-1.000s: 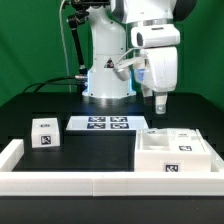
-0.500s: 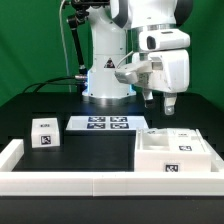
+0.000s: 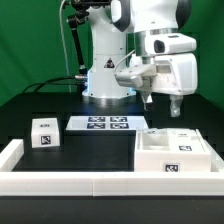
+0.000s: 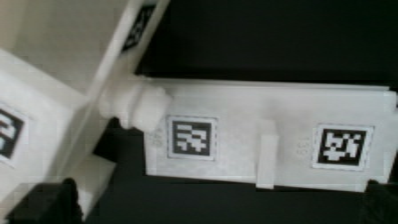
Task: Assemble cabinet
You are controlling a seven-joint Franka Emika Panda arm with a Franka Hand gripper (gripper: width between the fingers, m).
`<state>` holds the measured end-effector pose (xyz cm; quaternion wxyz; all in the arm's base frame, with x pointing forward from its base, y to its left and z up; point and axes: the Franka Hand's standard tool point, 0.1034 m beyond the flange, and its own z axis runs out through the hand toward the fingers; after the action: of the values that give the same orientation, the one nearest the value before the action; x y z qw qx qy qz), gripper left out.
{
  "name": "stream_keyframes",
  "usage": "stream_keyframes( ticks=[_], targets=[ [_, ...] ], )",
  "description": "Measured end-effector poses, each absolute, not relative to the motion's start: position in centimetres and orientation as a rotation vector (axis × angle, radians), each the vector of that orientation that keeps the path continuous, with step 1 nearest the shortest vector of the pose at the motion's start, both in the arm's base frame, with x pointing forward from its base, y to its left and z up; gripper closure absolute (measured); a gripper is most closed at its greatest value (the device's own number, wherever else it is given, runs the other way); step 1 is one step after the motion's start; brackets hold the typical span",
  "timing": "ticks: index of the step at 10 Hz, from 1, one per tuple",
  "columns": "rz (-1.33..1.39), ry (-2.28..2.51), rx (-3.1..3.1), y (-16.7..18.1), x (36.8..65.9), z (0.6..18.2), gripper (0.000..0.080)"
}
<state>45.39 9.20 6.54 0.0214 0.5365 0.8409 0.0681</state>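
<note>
Your end effector (image 3: 164, 107) is hovering, fingers apart and empty; the cabinet box (image 3: 172, 156) is sitting just below it, lower right of frame, stretching sideways.

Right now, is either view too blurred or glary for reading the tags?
Exterior view: evenly lit and fairly sharp, the tags on the marker board and the small block are readable, and the white cabinet box is bright but not blown out. Wrist view: fairly sharp, the two tags on the white cabinet part are readable, and there is no glare.
</note>
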Motion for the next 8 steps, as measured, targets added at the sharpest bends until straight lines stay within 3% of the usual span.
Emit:
stream_keyframes(
  ticks=[8],
  targets=[
    [0.186,2.645,1.699,10.7,44.0,4.4,0.0002]
  ],
)
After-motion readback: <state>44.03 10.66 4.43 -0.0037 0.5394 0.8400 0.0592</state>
